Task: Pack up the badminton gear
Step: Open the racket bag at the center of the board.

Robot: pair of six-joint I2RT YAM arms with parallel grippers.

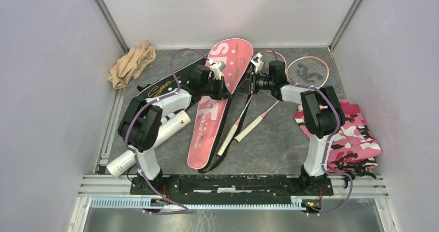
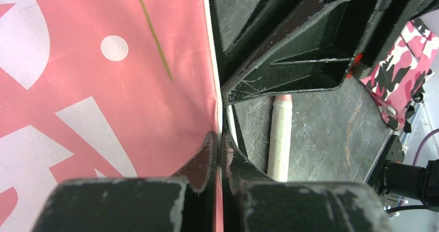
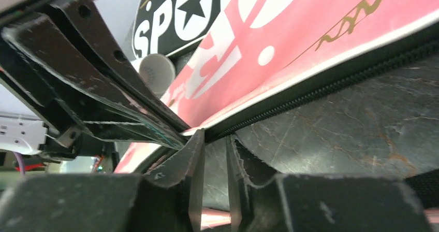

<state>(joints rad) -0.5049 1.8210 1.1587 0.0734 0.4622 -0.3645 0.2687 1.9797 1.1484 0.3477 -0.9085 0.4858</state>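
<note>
Pink bag [image 1: 205,132] lies mid-table, wide end toward the back wall. It's the landmark below.
- Left gripper [image 2: 219,142]: clamped on the bag's right edge seam, where the head part begins.
- Right gripper [image 3: 215,141]: at the same zipper edge, just right of the left one. Fingers are nearly together with a slit between them. Can't tell if it has hold of anything.
- Handling, my guess: the bag is light, thin, floppy and slick-faced. It will sag and fold if lifted by one point. Pinch the seam or zipper tape, not the flat panel.
- Rackets [image 1: 251,127]: just right of the bag, handles toward the arms. Light, stiff, thin frames, probably easy to bend; take them by the handle.
- Left of the bag: black bag [image 1: 158,88] and white tube [image 1: 172,126], both partly under the left arm. The tube looks likely to roll.
- Table [image 1: 279,149]: dark, hard, smooth.
- Room: walled on three sides. Beige cloth [image 1: 132,63] is far left at the back, camo cloth [image 1: 352,133] far right.
</note>
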